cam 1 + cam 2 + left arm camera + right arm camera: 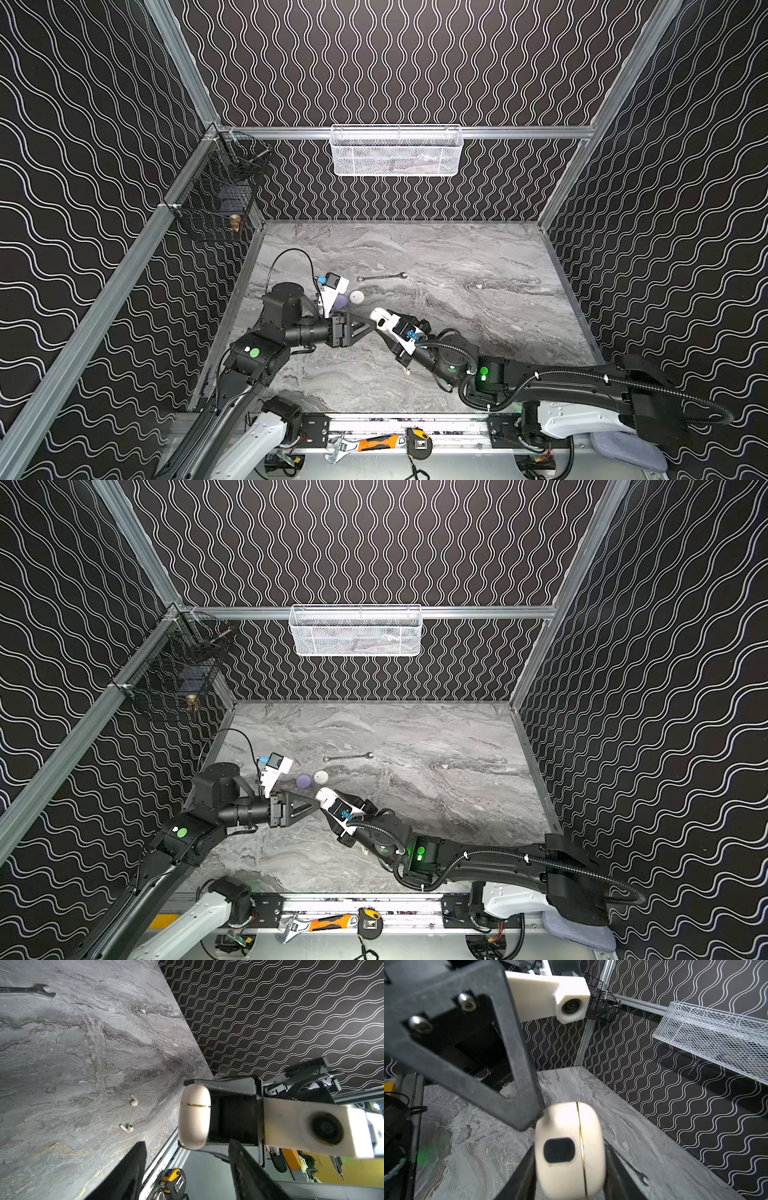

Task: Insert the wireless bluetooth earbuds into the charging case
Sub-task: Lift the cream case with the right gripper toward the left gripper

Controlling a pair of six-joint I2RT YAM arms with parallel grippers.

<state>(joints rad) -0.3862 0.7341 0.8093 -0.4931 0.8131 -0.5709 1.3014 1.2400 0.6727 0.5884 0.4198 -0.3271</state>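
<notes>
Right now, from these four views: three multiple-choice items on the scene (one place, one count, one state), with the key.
1. Where on the table does the wrench lie?
A. against the front edge
B. left of centre, in the back half
C. in the far right corner

2. How many earbuds lie loose on the marble in the left wrist view?
A. none
B. two
C. five

3. What state is the cream charging case in?
A. lid shut
B. lid wide open
C. lid off, lying apart

Key:
1 B: in both top views the wrench lies flat, back from the front edge and left of the middle.
2 B: two stemmed buds lie apart from each other.
3 A: held in the right gripper, the case shows only a thin gold seam.
</notes>
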